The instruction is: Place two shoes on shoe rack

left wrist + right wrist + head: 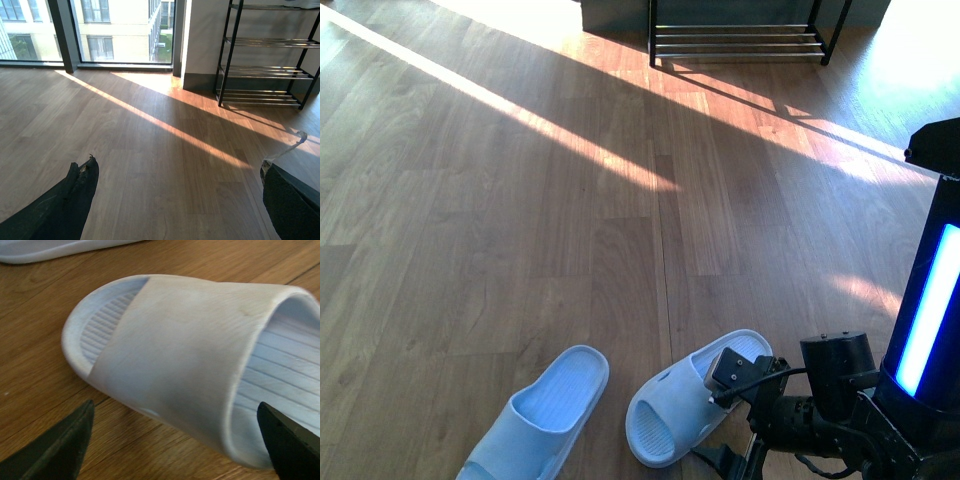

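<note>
Two pale blue slides lie on the wood floor close to me: the left slide [540, 415] and the right slide [685, 405]. My right gripper [174, 410] is open and low over the right slide [190, 360], its fingers standing either side of the strap without touching it. The edge of the other slide [55, 251] shows beyond. The shoe rack [740, 45] stands far off against the wall, black-framed with silver bars. My left gripper [179, 162] is open above bare floor, facing the shoe rack [265, 70]. The left arm does not show in the front view.
My dark right arm with a blue light strip [930, 310] is at the right. A grey pillar [200, 45] and tall windows [120, 30] line the far wall. Bands of sunlight cross the floor between me and the rack.
</note>
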You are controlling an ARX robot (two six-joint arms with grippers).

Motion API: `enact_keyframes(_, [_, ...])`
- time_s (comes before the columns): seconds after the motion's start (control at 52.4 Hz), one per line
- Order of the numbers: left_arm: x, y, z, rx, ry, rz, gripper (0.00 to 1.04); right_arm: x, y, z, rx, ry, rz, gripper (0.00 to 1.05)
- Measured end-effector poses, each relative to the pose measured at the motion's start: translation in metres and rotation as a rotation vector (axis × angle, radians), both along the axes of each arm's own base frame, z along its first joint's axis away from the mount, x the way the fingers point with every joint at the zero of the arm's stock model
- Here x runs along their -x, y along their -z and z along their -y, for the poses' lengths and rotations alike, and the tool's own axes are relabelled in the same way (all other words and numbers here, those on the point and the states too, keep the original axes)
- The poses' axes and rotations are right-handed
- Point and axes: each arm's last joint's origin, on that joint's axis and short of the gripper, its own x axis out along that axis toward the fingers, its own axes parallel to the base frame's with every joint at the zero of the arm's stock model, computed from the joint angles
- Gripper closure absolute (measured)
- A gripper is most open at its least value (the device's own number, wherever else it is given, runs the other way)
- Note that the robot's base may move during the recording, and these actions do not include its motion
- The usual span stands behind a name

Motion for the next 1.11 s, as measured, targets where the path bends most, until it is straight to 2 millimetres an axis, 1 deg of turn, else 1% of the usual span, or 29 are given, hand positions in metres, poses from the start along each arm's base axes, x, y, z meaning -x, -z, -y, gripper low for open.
enact_keyframes(0.038, [0.000,0.000,0.000,0.000,0.000,0.000,0.09,0.002,0.000,0.000,0.001,-0.013,-0.002,0.18])
enact_keyframes(0.076, [0.000,0.000,0.000,0.000,0.000,0.000,0.09,0.003,0.000,0.000,0.000,-0.020,-0.005,0.21])
enact_keyframes(0.153, [0.000,0.000,0.000,0.000,0.000,0.000,0.09,0.005,0.001,0.000,0.001,-0.028,-0.005,0.32])
enact_keyframes(0.191, [0.000,0.000,0.000,0.000,0.000,0.000,0.09,0.005,0.000,0.001,0.002,-0.029,-0.004,0.40])
enact_keyframes(0.248, [0.000,0.000,0.000,0.000,0.000,0.000,0.09,0.005,0.000,0.001,0.003,-0.028,0.005,0.51])
enact_keyframes(0.267, [0.000,0.000,0.000,0.000,0.000,0.000,0.09,0.005,0.001,0.001,0.005,-0.025,0.013,0.56])
enact_keyframes(0.343, [0.000,0.000,0.000,0.000,0.000,0.000,0.09,0.004,0.000,0.001,0.011,-0.012,0.039,0.70])
enact_keyframes(0.363, [0.000,0.000,0.000,0.000,0.000,0.000,0.09,0.003,0.001,0.001,0.015,-0.005,0.047,0.75])
enact_keyframes(0.42, [0.000,0.000,0.000,0.000,0.000,0.000,0.09,0.002,0.000,0.002,0.019,0.014,0.066,0.86])
enact_keyframes(0.439, [0.000,0.000,0.000,0.000,0.000,0.000,0.09,0.001,0.000,0.002,0.018,0.027,0.075,0.91])
enact_keyframes(0.496, [0.000,0.000,0.000,0.000,0.000,0.000,0.09,-0.001,-0.002,0.003,0.013,0.059,0.084,1.01])
enact_keyframes(0.515, [0.000,0.000,0.000,0.000,0.000,0.000,0.09,-0.001,-0.002,0.003,0.016,0.074,0.090,1.04])
enact_keyframes(0.592, [0.000,0.000,0.000,0.000,0.000,0.000,0.09,-0.003,-0.010,0.008,0.005,0.181,0.092,1.03])
enact_keyframes(0.668, [0.000,0.000,0.000,0.000,0.000,0.000,0.09,-0.008,-0.031,0.016,-0.013,0.327,0.116,1.03])
enact_keyframes(0.744, [0.000,0.000,0.000,0.000,0.000,0.000,0.09,-0.021,-0.065,0.031,-0.042,0.518,0.168,1.03])
enact_keyframes(0.782, [0.000,0.000,0.000,0.000,0.000,0.000,0.09,-0.023,-0.074,0.035,-0.046,0.553,0.185,1.03])
enact_keyframes(0.801, [0.000,0.000,0.000,0.000,0.000,0.000,0.09,-0.026,-0.083,0.039,-0.054,0.593,0.198,1.03])
enact_keyframes(0.821, [0.000,0.000,0.000,0.000,0.000,0.000,0.09,-0.027,-0.088,0.041,-0.057,0.612,0.206,1.03])
enact_keyframes(0.897, [0.000,0.000,0.000,0.000,0.000,0.000,0.09,-0.033,-0.124,0.059,-0.071,0.739,0.258,1.03])
enact_keyframes(0.916, [0.000,0.000,0.000,0.000,0.000,0.000,0.09,-0.033,-0.138,0.066,-0.076,0.778,0.271,1.03])
enact_keyframes(0.973, [0.000,0.000,0.000,0.000,0.000,0.000,0.09,-0.030,-0.163,0.079,-0.090,0.847,0.269,1.03])
enact_keyframes(1.069, [0.000,0.000,0.000,0.000,0.000,0.000,0.09,-0.022,-0.192,0.091,-0.110,0.904,0.265,1.03])
enact_keyframes(1.088, [0.000,0.000,0.000,0.000,0.000,0.000,0.09,-0.020,-0.201,0.093,-0.114,0.915,0.266,1.03])
enact_keyframes(1.107, [0.000,0.000,0.000,0.000,0.000,0.000,0.09,-0.016,-0.214,0.097,-0.126,0.934,0.265,1.03])
